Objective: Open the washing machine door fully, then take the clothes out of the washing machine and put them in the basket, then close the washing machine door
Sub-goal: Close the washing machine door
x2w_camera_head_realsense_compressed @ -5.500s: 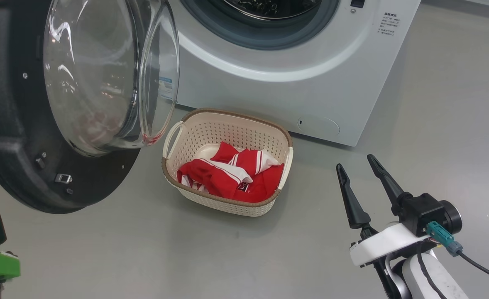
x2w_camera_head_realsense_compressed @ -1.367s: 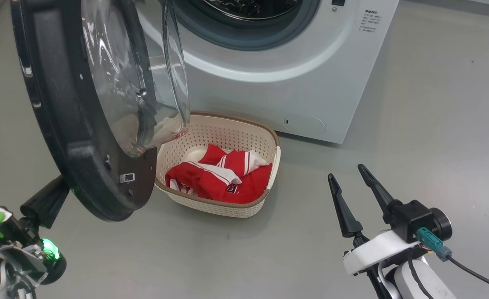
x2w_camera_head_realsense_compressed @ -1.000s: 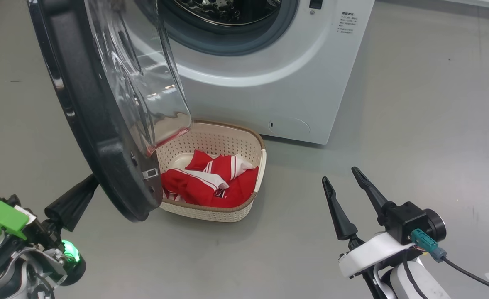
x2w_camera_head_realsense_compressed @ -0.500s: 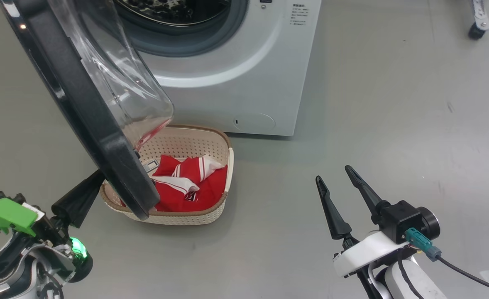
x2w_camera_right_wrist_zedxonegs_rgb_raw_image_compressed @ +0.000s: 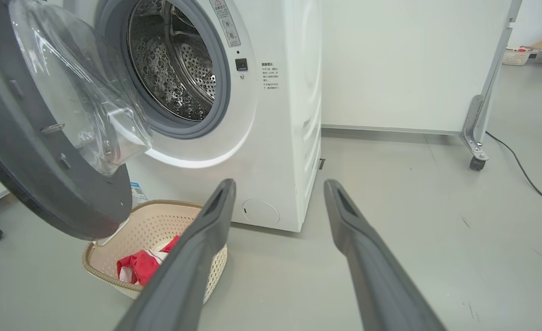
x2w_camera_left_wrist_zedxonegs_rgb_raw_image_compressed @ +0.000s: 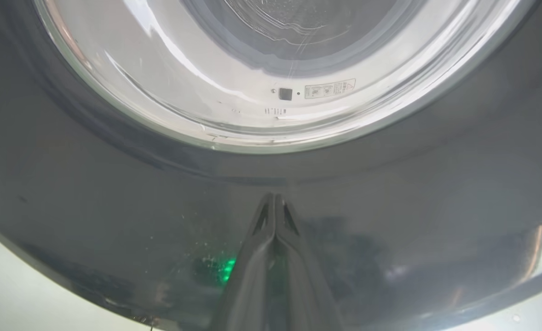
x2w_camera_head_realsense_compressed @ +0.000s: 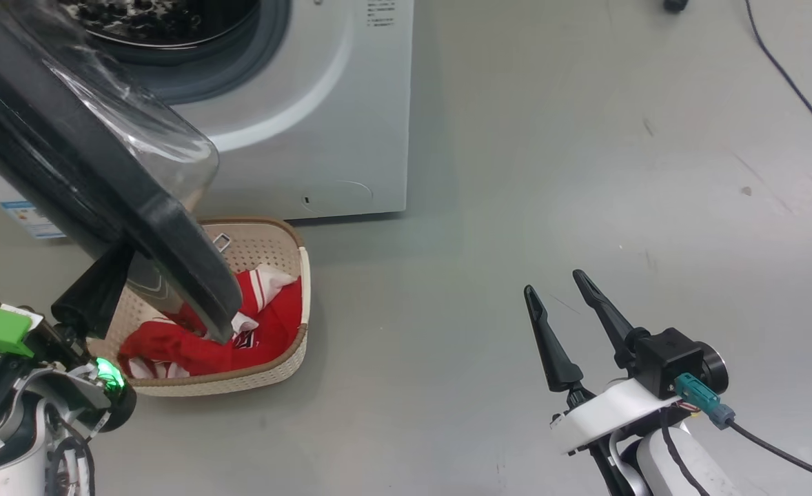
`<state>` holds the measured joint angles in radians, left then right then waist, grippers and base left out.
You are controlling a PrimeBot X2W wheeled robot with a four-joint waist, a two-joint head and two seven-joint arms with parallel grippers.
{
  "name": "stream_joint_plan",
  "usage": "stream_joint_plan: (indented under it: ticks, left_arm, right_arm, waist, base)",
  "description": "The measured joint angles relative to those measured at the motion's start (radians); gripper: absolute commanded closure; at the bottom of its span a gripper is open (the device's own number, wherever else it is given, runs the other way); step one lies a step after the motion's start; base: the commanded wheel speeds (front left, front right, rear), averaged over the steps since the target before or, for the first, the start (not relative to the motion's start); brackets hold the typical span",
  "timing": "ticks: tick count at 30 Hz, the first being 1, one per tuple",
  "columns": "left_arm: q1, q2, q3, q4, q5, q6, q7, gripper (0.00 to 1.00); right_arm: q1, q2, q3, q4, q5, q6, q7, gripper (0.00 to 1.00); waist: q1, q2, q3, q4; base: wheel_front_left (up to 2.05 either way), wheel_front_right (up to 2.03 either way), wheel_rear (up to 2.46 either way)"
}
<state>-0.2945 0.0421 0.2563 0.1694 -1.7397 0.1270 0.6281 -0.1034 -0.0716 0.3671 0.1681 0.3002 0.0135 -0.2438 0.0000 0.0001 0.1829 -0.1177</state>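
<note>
On the left, the left pincer (x2w_camera_left_wrist_zedxonegs_rgb_raw_image_compressed: pixel 273 202) is closed, its fingers pressed together on nothing. Its tips are right up at the glossy black outer face of the door (x2w_camera_head_realsense_compressed: pixel 68 165), which stands partly open and slants out over the basket (x2w_camera_head_realsense_compressed: pixel 268 377). The basket sits on the floor (x2w_camera_head_realsense_compressed: pixel 516 172) just in front of the washer (x2w_camera_head_realsense_compressed: pixel 337 124), with the red-and-white clothes (x2w_camera_head_realsense_compressed: pixel 192 351) lying inside it. Over on the right, well apart from all that, the right pincer (x2w_camera_head_realsense_compressed: pixel 554 282) hangs above bare floor, fingers spread wide and empty.
</note>
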Motion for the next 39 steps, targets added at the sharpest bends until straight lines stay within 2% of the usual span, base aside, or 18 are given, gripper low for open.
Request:
stream_joint_plan:
  ticks: [7, 12, 22, 39]
  left_arm:
    - [-0.033, -0.004, 0.001, 0.014, -0.001, 0.0, -0.057, 1.0]
    - [-0.064, -0.01, 0.021, 0.038, 0.0, 0.0, -0.138, 1.0]
    - [-0.115, -0.01, 0.024, 0.08, 0.021, 0.0, -0.251, 1.0]
    - [-0.182, -0.014, -0.073, 0.173, 0.009, -0.01, -0.357, 1.0]
  right_arm:
    - [-0.001, 0.003, -0.003, 0.001, 0.006, -0.006, -0.001, 0.0]
    - [-0.001, 0.007, -0.004, 0.003, 0.008, -0.006, -0.001, 0.0]
    - [-0.001, 0.01, -0.008, 0.002, 0.015, -0.006, -0.001, 0.0]
    - [0.0, 0.013, -0.022, -0.018, 0.016, -0.007, -0.008, 0.0]
  waist:
    - [-0.0001, 0.0, 0.008, -0.081]
    - [0.0, 0.0, 0.011, -0.132]
    - [0.0, 0.0, 0.01, -0.213]
    - [0.0, 0.0, 0.021, -0.249]
  base:
    - [0.0, 0.0, 0.0]
    - [0.0, 0.0, 0.0]
    - [0.0, 0.0, 0.0]
    - [0.0, 0.0, 0.0]
